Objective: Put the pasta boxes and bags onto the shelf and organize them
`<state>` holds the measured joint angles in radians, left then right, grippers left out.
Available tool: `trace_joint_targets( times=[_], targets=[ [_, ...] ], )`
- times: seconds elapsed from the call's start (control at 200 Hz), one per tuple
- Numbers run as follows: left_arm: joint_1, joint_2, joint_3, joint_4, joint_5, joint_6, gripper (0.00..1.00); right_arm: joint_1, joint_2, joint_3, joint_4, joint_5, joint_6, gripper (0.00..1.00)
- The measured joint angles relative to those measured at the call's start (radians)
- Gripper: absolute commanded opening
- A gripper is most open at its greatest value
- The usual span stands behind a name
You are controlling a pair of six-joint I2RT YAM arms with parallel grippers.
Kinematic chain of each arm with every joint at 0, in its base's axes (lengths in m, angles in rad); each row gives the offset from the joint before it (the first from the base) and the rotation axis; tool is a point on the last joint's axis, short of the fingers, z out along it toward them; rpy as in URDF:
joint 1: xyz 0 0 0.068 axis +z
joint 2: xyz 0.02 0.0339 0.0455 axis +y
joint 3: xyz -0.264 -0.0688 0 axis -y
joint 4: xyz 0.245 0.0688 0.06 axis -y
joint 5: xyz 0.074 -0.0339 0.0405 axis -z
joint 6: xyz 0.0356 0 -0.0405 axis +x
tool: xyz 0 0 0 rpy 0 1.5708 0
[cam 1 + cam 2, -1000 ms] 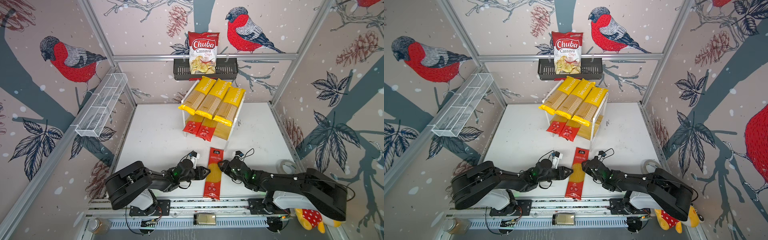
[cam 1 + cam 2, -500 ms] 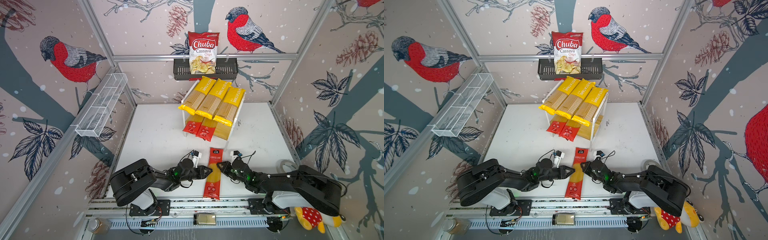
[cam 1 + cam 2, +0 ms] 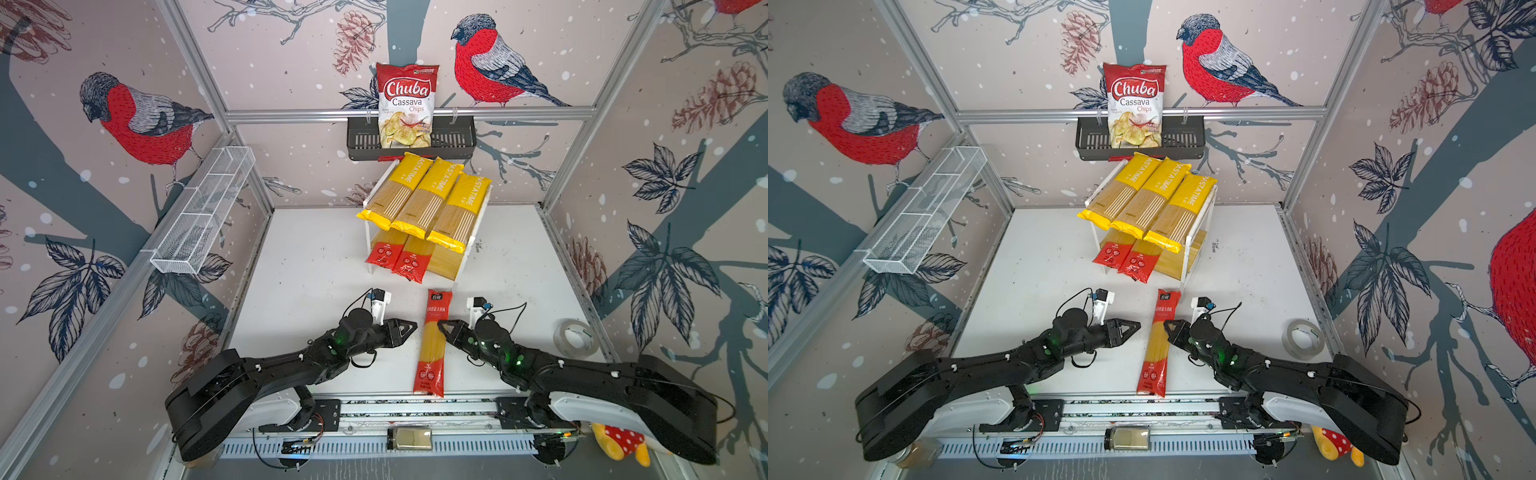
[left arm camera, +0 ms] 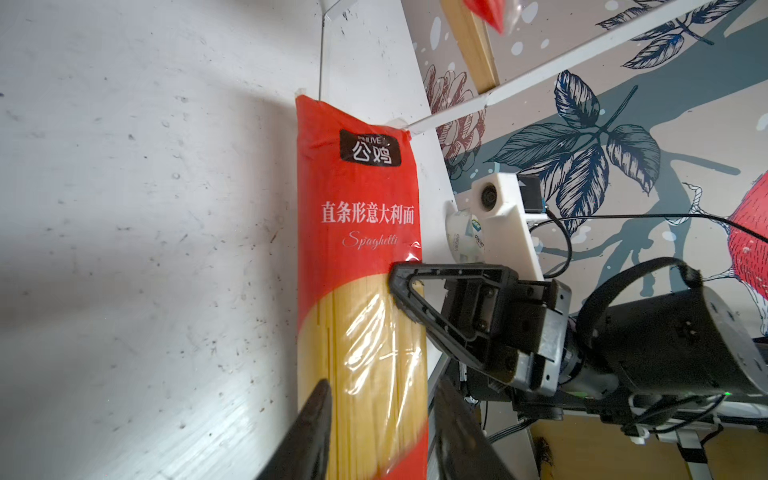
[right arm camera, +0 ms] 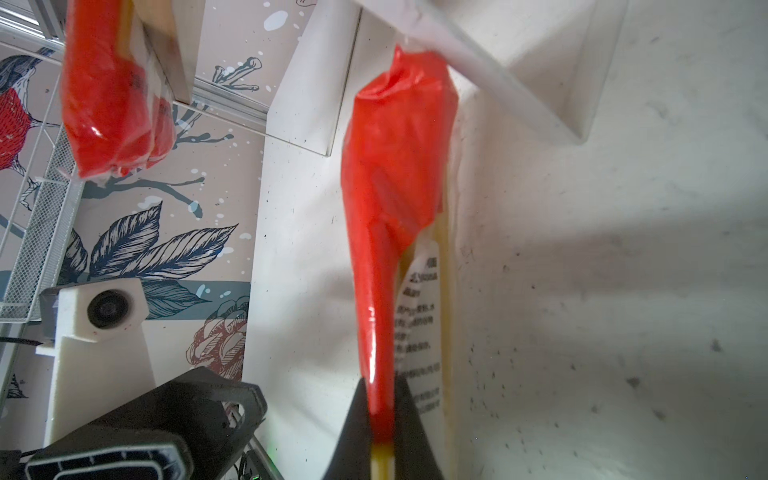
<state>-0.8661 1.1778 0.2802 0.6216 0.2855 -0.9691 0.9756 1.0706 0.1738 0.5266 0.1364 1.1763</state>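
Red-ended spaghetti pack (image 3: 432,345) is tilted up over the white table (image 3: 311,257), just in front of the shelf (image 3: 445,262), between both arms. The right gripper (image 3: 443,326) pinches its side edge, jaws closed on the film. The left gripper (image 3: 409,328) sits just beside it, jaws parted, holding nothing.

Three yellow pasta bags (image 3: 428,195), three red packs (image 3: 433,345), one chips bag (image 3: 406,106)

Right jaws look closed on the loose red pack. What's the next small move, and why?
Probably a small lift by the right gripper: its jaws are pinched shut on the edge of the red spaghetti pack, which is already tilted up over the table. The shelf shows bare slats on its lower tier beside two shelved red packs, a likely destination.
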Motion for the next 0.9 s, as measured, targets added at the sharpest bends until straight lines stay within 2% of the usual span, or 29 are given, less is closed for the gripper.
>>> trace_joint_targets(
  times=[0.245,0.375,0.51,0.605,0.805,0.895],
  targets=[
    [-0.027,0.077,-0.01,-0.001,0.002,0.0,0.47,0.01,0.052,0.016,-0.08,0.018,0.009,0.24],
    [-0.042,0.136,-0.006,0.004,0.001,0.001,0.48,0.018,0.077,0.027,-0.095,0.018,0.008,0.31],
    [-0.045,0.196,-0.006,0.033,0.003,0.001,0.47,0.019,0.1,0.044,-0.125,0.005,0.0,0.46],
    [-0.045,0.235,-0.006,0.059,0.009,0.0,0.46,0.019,0.127,0.06,-0.146,-0.015,-0.013,0.51],
    [-0.058,0.327,-0.002,0.147,0.035,-0.008,0.4,0.019,0.236,0.087,-0.083,-0.055,-0.03,0.51],
    [-0.066,0.376,0.003,0.185,0.054,-0.022,0.38,0.019,0.258,0.075,-0.027,-0.067,-0.029,0.41]
  ],
)
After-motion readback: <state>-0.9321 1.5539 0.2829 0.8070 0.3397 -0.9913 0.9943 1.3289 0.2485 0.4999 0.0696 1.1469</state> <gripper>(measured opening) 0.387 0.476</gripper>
